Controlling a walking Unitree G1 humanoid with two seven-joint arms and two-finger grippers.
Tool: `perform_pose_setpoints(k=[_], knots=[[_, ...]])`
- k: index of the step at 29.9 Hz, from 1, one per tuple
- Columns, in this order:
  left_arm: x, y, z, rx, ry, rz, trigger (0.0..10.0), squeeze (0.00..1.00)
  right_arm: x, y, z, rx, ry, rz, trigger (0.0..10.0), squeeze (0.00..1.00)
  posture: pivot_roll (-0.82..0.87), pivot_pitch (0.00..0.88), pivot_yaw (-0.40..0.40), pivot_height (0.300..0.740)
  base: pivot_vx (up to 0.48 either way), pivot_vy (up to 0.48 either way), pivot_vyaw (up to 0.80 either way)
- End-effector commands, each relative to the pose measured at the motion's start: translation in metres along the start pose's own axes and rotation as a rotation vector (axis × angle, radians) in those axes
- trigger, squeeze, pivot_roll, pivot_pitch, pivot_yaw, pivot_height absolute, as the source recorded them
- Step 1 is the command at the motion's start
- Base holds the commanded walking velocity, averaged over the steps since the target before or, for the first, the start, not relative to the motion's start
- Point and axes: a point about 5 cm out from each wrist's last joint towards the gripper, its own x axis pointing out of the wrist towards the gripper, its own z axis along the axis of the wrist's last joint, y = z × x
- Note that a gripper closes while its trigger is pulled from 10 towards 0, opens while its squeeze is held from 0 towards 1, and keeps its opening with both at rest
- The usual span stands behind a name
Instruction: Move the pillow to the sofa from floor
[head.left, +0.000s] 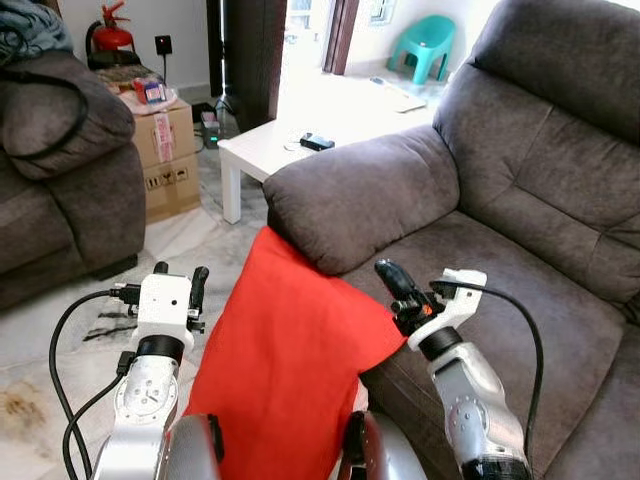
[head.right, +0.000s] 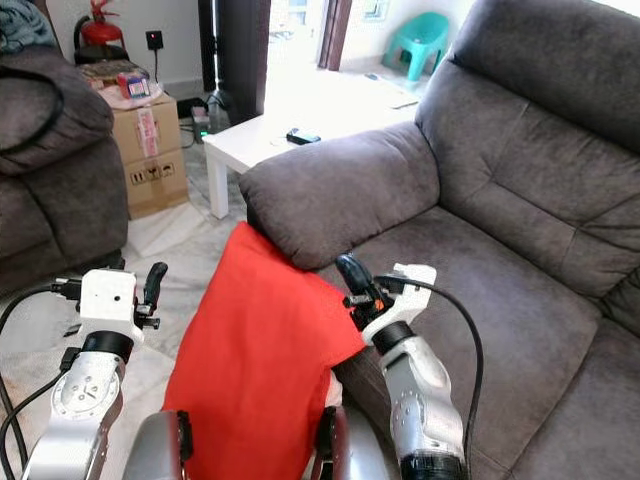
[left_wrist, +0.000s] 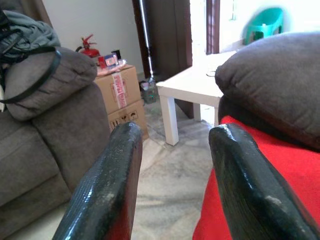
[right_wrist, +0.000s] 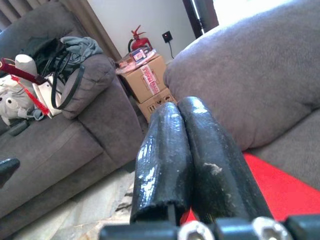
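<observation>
The red pillow (head.left: 285, 360) is leaning against the sofa's armrest (head.left: 360, 195), right gripper (head.left: 398, 290) pressed together, left gripper (head.left: 180, 285) apart, so lifting it needs both sides squeezing evenly.

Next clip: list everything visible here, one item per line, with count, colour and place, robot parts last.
Red fabric pillow: one, red, leaning against the sofa's front under its armrest, between the arms.
Grey fabric sofa: one, grey, robot's right.
Second grey sofa: one, grey, robot's left.
White low table: one, white, behind the armrest.
Cardboard boxes: two stacked, brown, beside the left sofa.
Red fire extinguisher: one, red, by the far wall.
Teal plastic chair: one, teal, far room.
Left gripper: fingers open, left of the pillow.
Right gripper: fingers shut, at the pillow's right edge.
</observation>
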Motion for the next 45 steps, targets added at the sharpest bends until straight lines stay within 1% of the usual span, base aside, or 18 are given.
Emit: perform_pose_setpoints(k=[1, 6, 8, 10, 14, 22, 25, 27, 32, 33, 35, 36, 38, 40, 42, 43, 44, 45], knots=[[0.002, -0.005, 0.001, -0.007, -0.009, -0.023, 10.0, 0.00, 0.000, -0.002, 0.006, -0.012, -0.015, -0.016, 10.0, 0.00, 0.21, 0.000, -0.154, 0.572, 0.000, 0.000, 0.00], [0.004, -0.003, -0.001, -0.032, 0.003, -0.006, 10.0, 0.00, 0.000, -0.011, 0.005, -0.039, 0.008, -0.090, 10.0, 0.00, 0.21, 0.000, -0.158, 0.572, 0.000, 0.000, 0.00], [0.005, -0.003, -0.001, -0.043, 0.005, -0.005, 10.0, 0.00, 0.000, -0.022, 0.008, -0.048, 0.004, -0.172, 10.0, 0.00, 0.21, 0.000, -0.167, 0.572, 0.000, 0.000, 0.00], [0.005, -0.003, -0.001, -0.044, 0.005, -0.010, 10.0, 0.00, 0.000, -0.023, 0.009, -0.048, 0.002, -0.180, 10.0, 0.00, 0.21, 0.000, -0.170, 0.572, 0.000, 0.000, 0.00], [0.000, -0.008, 0.002, -0.035, -0.009, -0.070, 10.0, 0.00, 0.002, -0.025, 0.013, -0.091, -0.004, -0.201, 10.0, 0.00, 0.22, 0.000, -0.181, 0.572, 0.000, 0.000, 0.00], [-0.003, -0.009, -0.002, -0.038, 0.006, -0.052, 10.0, 0.00, 0.006, -0.031, 0.018, -0.117, -0.022, -0.258, 10.0, 0.00, 0.21, 0.000, -0.190, 0.572, 0.000, 0.000, 0.00], [-0.002, -0.011, -0.004, -0.038, 0.019, -0.054, 10.0, 0.00, 0.007, -0.033, 0.015, -0.123, -0.002, -0.265, 10.0, 0.00, 0.21, 0.000, -0.192, 0.572, 0.000, 0.000, 0.00], [-0.003, -0.013, -0.005, -0.041, 0.024, -0.055, 10.0, 0.00, 0.007, -0.039, 0.009, -0.125, 0.026, -0.300, 10.0, 0.00, 0.21, 0.000, -0.196, 0.572, 0.000, 0.000, 0.00], [-0.003, -0.013, -0.006, -0.040, 0.027, -0.057, 10.0, 0.00, 0.017, -0.045, 0.004, -0.122, 0.072, -0.322, 10.0, 0.00, 0.21, 0.000, -0.194, 0.572, 0.000, 0.000, 0.00], [-0.002, -0.013, -0.006, -0.036, 0.030, -0.060, 10.0, 0.00, 0.028, -0.043, 0.002, -0.093, 0.097, -0.321, 10.0, 0.00, 0.21, 0.000, -0.195, 0.572, 0.000, 0.000, 0.00], [-0.002, -0.013, -0.006, -0.034, 0.030, -0.062, 10.0, 0.00, 0.031, -0.042, 0.001, -0.089, 0.108, -0.323, 10.0, 0.00, 0.21, 0.000, -0.197, 0.572, 0.000, 0.000, 0.00], [-0.001, -0.012, -0.006, -0.031, 0.030, -0.061, 10.0, 0.00, 0.036, -0.041, -0.001, -0.068, 0.124, -0.323, 10.0, 1.00, 0.23, 0.000, -0.202, 0.572, 0.000, 0.000, 0.00], [-0.001, -0.009, -0.008, -0.032, 0.041, -0.049, 10.0, 0.00, 0.043, -0.037, -0.006, -0.042, 0.150, -0.319, 10.0, 1.00, 0.25, 0.000, -0.211, 0.572, 0.000, 0.000, 0.00], [-0.006, -0.001, -0.020, -0.050, 0.086, -0.001, 10.0, 0.00, 0.049, -0.031, -0.010, -0.038, 0.173, -0.306, 10.0, 1.00, 0.27, 0.000, -0.222, 0.572, 0.000, 0.000, 0.00], [-0.019, 0.007, -0.040, -0.039, 0.160, 0.039, 10.0, 0.00, 0.053, -0.026, -0.014, -0.042, 0.187, -0.287, 10.0, 1.00, 0.28, 0.000, -0.229, 0.572, 0.000, 0.000, 0.00], [-0.029, 0.010, -0.054, -0.033, 0.215, 0.050, 10.0, 0.00, 0.055, -0.023, -0.016, -0.040, 0.194, -0.280, 10.0, 1.00, 0.28, 0.000, -0.232, 0.572, 0.000, 0.000, 0.00], [-0.048, 0.014, -0.075, -0.028, 0.300, 0.077, 10.0, 0.00, 0.057, -0.020, -0.019, -0.039, 0.207, -0.274, 10.0, 1.00, 0.28, 0.000, -0.235, 0.572, 0.000, 0.000, 0.00], [-0.057, 0.015, -0.081, -0.031, 0.330, 0.090, 10.0, 0.00, 0.057, -0.020, -0.020, -0.037, 0.211, -0.272, 10.0, 1.00, 0.29, 0.000, -0.240, 0.572, 0.000, 0.000, 0.00]])
